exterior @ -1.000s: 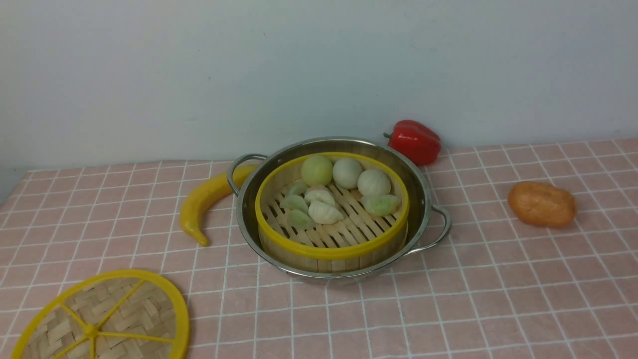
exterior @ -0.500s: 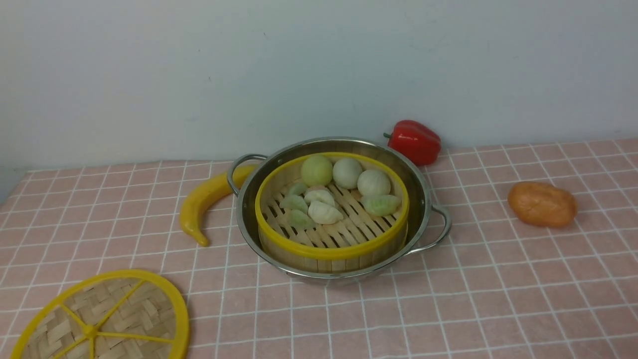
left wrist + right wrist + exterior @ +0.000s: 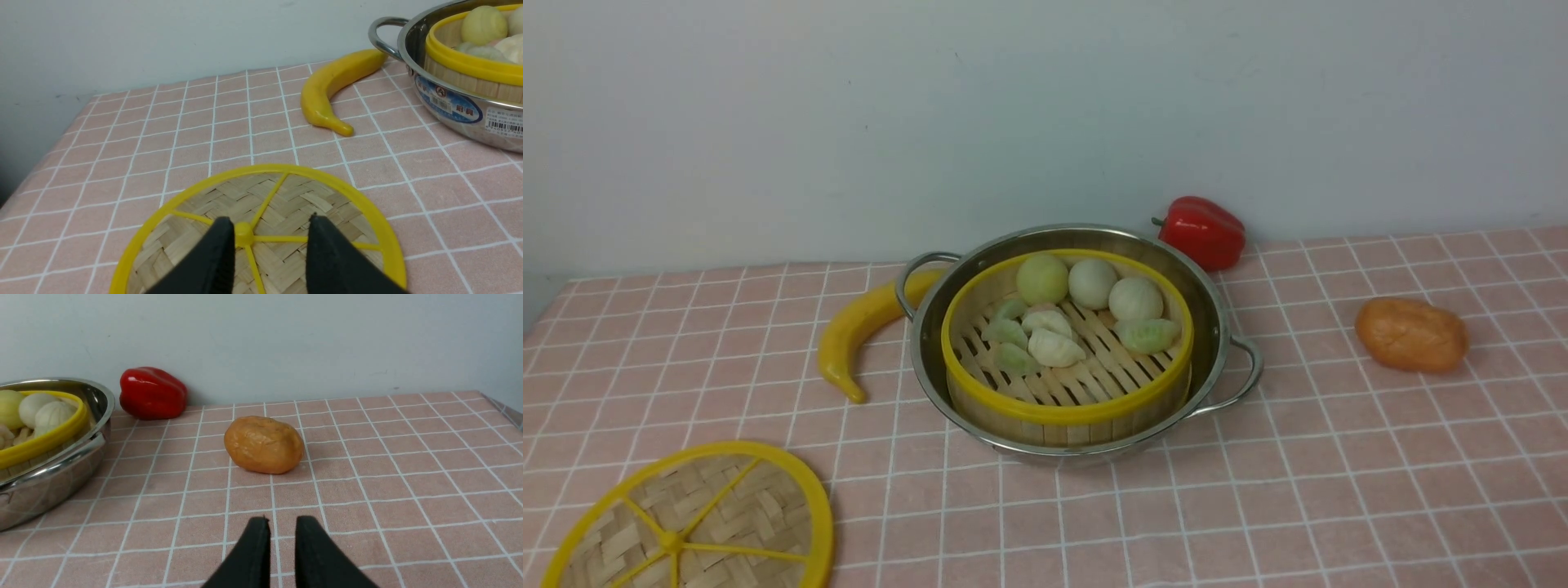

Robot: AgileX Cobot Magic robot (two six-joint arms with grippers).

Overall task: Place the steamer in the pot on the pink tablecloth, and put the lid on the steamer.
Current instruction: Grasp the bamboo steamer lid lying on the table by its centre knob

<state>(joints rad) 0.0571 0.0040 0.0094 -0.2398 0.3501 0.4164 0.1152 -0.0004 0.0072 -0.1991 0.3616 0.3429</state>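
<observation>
We see the steamer [image 3: 1066,411] sitting inside the pot [image 3: 1218,327], its yellow rim level and a little above the steel rim. The pot stands near the middle of the pink tablecloth [image 3: 1339,490]. Three round buns [image 3: 1092,283] sit at the 12 o'clock side of the steamer's slatted bottom, and a cluster of pale dumplings [image 3: 1054,347] lies around its centre.

The lid [image 3: 727,506] lies flat on the cloth at about 8 o'clock from the pot, well apart from it and partly cut off by the near edge of the front view. A banana [image 3: 854,331] curves along the pot's 9 o'clock side, its far end tucked behind the looped handle [image 3: 913,273] there. A red bell pepper [image 3: 1202,231] rests at 1 o'clock, just beyond the pot and against the wall [image 3: 1013,122]. An orange-brown potato [image 3: 1411,335] lies at 3 o'clock, clear of the other handle.

In the left wrist view, the left gripper [image 3: 270,220] hangs over the lid with its fingers spread. The lid's centre knob [image 3: 244,229] lies between them, just beside one finger, and we cannot tell whether they touch.

In the right wrist view, the right gripper [image 3: 282,519] hovers over bare cloth at 6 o'clock from the potato. Its fingers are slightly parted, with a narrow gap and nothing in it.
</observation>
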